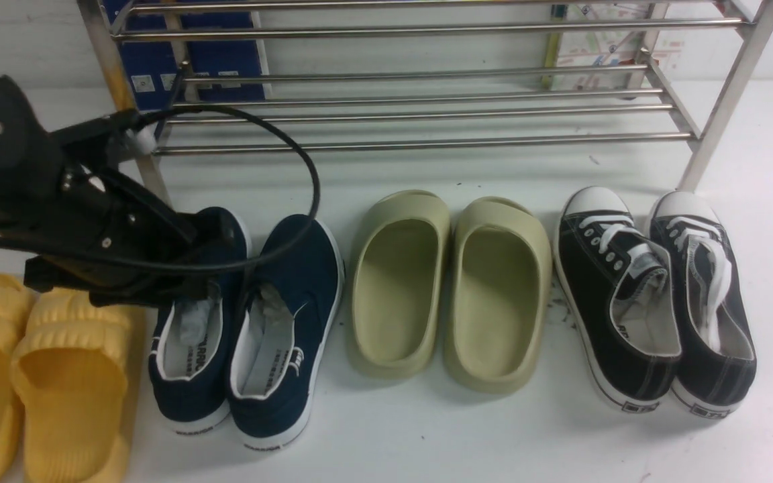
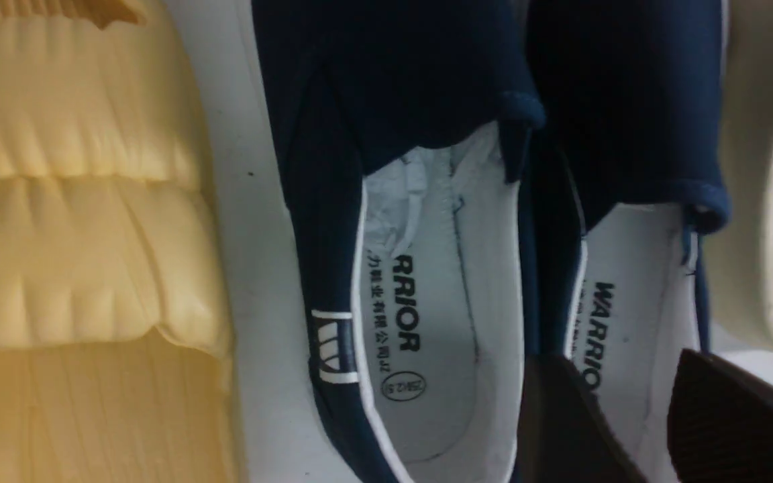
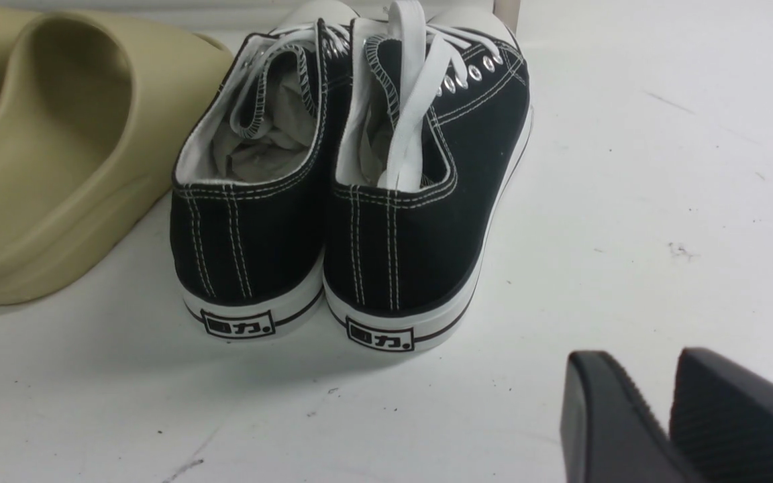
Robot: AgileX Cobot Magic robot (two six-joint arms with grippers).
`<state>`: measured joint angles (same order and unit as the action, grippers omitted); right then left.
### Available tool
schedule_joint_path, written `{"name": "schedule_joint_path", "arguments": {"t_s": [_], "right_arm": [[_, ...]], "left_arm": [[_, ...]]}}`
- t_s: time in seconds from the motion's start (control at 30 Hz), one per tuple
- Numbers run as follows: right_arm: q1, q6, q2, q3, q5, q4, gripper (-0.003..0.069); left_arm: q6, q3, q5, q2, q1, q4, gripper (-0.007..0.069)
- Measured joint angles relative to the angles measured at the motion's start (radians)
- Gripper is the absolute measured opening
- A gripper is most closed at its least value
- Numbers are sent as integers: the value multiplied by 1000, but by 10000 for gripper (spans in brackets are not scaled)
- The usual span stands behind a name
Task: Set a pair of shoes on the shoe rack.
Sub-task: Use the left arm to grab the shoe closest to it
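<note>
The left claw [image 2: 618, 376] hangs empty, jaws narrowly parted, just above the opening of one of the navy shoes [image 1: 292, 282]. The pair sits side by side on the white surface in front of the rack [image 1: 427, 142], between yellow slides [image 1: 58, 376] and green slides [image 1: 447, 288]. The canvas should be light and floppy and the rubber sole stiffer, so pinching the heel wall, or both touching inner walls together, looks surest. The right claw [image 3: 648, 365], barely parted and empty, sits near the black sneakers [image 3: 353, 221].

Two navy shoes [image 1: 299, 282], four slides [image 1: 396, 288], two black sneakers [image 1: 588, 282], one rack [image 1: 427, 143].
</note>
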<state>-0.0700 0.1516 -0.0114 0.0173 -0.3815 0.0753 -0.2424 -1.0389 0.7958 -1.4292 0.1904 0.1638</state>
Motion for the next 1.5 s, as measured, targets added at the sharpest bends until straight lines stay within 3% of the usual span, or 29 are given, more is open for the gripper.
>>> {"name": "schedule_joint_path", "arguments": {"t_s": [0.1, 0.3, 0.6, 1.1, 1.5], "right_arm": [[0, 0, 0, 0, 0, 0, 205], [0, 0, 0, 0, 0, 0, 213], [0, 1, 0, 0, 0, 0, 218], [0, 1, 0, 0, 0, 0, 237], [0, 0, 0, 0, 0, 0, 237]], "left_arm": [[-178, 0, -25, -50, 83, -199, 274], [-311, -1, -49, -128, 97, -291, 277], [-213, -1, -145, -160, 97, -164, 277], [-207, -9, -188, -226, 104, -183, 277], [-207, -87, -83, -239, 104, -231, 277]]}}
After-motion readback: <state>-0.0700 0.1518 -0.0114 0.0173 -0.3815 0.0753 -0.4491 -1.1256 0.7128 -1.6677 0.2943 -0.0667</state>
